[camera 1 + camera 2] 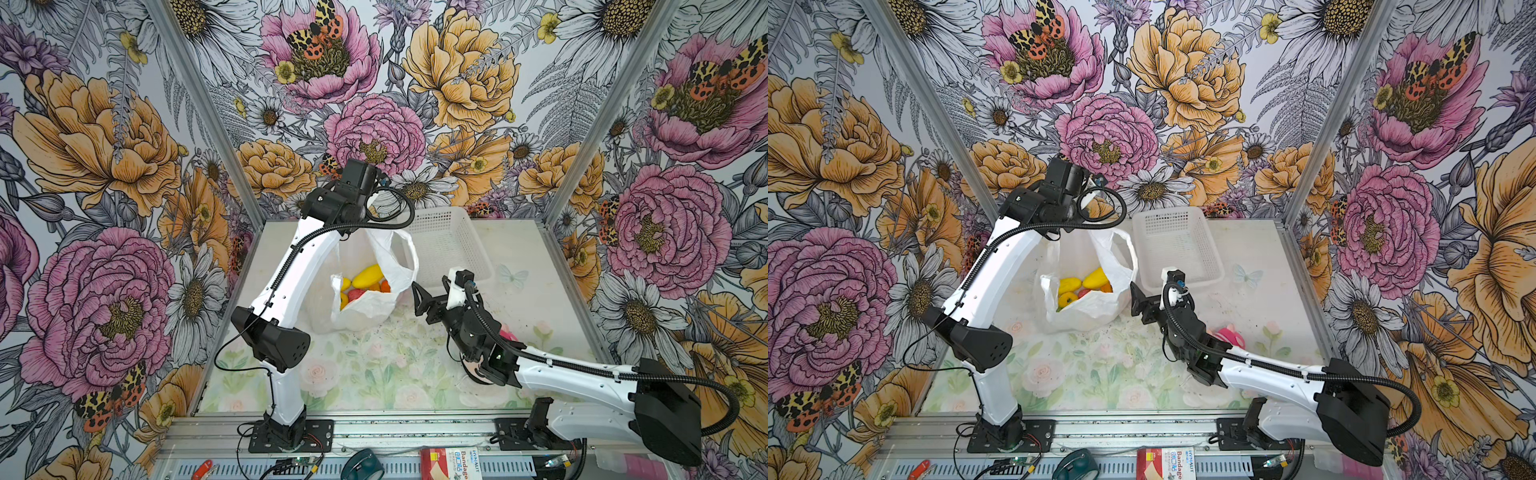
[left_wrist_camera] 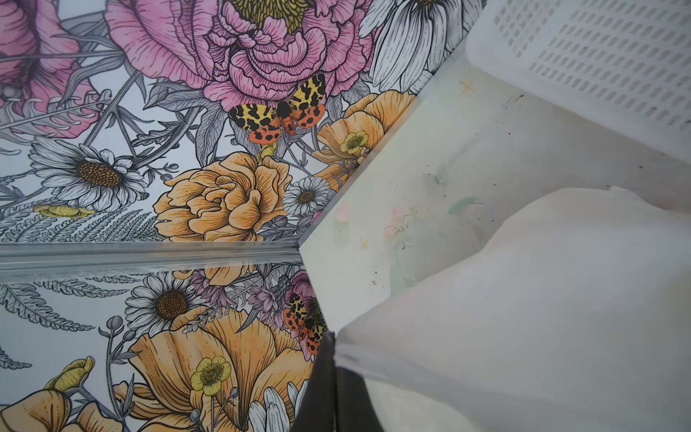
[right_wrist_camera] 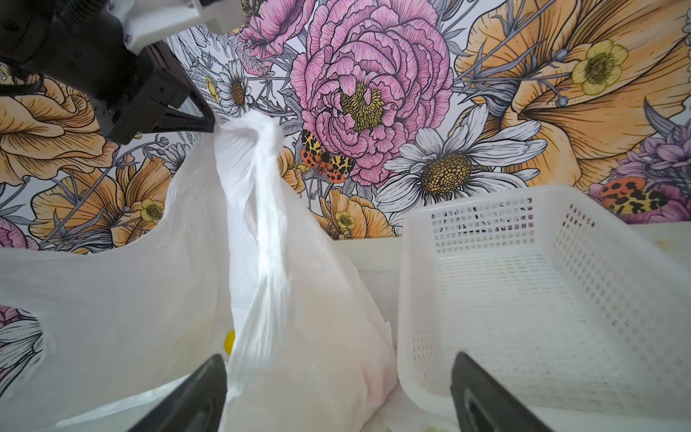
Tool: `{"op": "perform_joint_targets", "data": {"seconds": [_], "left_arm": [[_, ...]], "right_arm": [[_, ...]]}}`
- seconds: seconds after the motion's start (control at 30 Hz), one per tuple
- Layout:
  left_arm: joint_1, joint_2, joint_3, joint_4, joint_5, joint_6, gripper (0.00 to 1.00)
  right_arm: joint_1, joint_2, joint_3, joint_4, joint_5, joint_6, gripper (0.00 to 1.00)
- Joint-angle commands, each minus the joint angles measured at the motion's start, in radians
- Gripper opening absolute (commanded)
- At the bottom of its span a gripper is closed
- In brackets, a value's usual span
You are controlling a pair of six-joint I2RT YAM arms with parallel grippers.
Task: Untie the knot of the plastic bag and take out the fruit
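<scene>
The plastic bag [image 1: 365, 309] [image 1: 1088, 311] stands left of the table's middle, its mouth gaping. Inside lies the fruit [image 1: 365, 276] [image 1: 1096, 278]: yellow, orange and pink-red pieces. The knot is out of view. My left gripper [image 2: 331, 336] [image 3: 209, 125] is shut on the bag's far handle strip and holds it up; in both top views the wrist hides its fingers. My right gripper [image 1: 432, 291] [image 1: 1148, 297] [image 3: 338, 374] stands open just right of the bag, nothing between its fingers. The bag's wall [image 3: 299, 299] lies just beyond the fingertips.
A white perforated basket [image 1: 440, 212] [image 1: 1167, 212] [image 3: 523, 299] stands right of the bag at the back, touching it. A pink plush doll [image 1: 505, 332] [image 1: 1229, 334] lies partly under my right arm. Flowered walls close in the table at the back and both sides.
</scene>
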Motion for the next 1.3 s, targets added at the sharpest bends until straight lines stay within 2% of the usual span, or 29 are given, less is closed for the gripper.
{"op": "perform_joint_targets", "data": {"seconds": [0.0, 0.1, 0.23, 0.3, 0.37, 0.47, 0.57, 0.7, 0.8, 0.97, 1.07, 1.27], "left_arm": [[0.009, -0.009, 0.062, 0.039, -0.023, -0.026, 0.0], [0.001, -0.039, 0.07, 0.062, -0.013, -0.009, 0.0], [-0.059, -0.104, 0.034, 0.083, -0.076, 0.024, 0.0], [-0.098, -0.131, -0.013, 0.083, -0.102, 0.016, 0.0], [-0.132, -0.18, -0.127, 0.088, -0.114, -0.01, 0.0], [-0.137, -0.296, -0.398, 0.16, -0.065, -0.05, 0.0], [-0.135, -0.433, -0.64, 0.261, 0.053, -0.081, 0.0], [-0.127, -0.552, -0.848, 0.372, 0.243, -0.123, 0.0], [-0.133, -0.586, -0.97, 0.469, 0.322, -0.131, 0.0], [-0.116, -0.56, -0.966, 0.481, 0.501, -0.173, 0.0], [-0.111, -0.552, -0.983, 0.48, 0.455, -0.151, 0.0], [-0.13, -0.554, -0.997, 0.48, 0.52, -0.129, 0.0]], "right_arm": [[-0.008, 0.018, 0.059, -0.079, -0.05, -0.04, 0.99], [-0.011, 0.034, 0.096, -0.11, -0.088, -0.069, 0.99], [-0.015, 0.033, 0.112, -0.133, -0.101, -0.083, 0.99], [-0.014, 0.026, 0.105, -0.132, -0.1, -0.086, 1.0], [-0.017, 0.015, 0.098, -0.133, -0.101, -0.089, 1.0], [-0.017, -0.011, 0.082, -0.142, -0.105, -0.095, 1.0], [-0.018, -0.034, 0.056, -0.132, -0.102, -0.1, 1.0], [-0.019, -0.034, 0.056, -0.138, -0.109, -0.108, 1.0], [-0.017, -0.031, 0.064, -0.158, -0.127, -0.113, 0.99], [-0.013, -0.054, 0.082, -0.225, -0.129, -0.12, 0.99], [-0.012, -0.099, 0.082, -0.276, -0.126, -0.138, 0.98], [-0.013, -0.183, 0.084, -0.354, -0.15, -0.235, 0.99]]}}
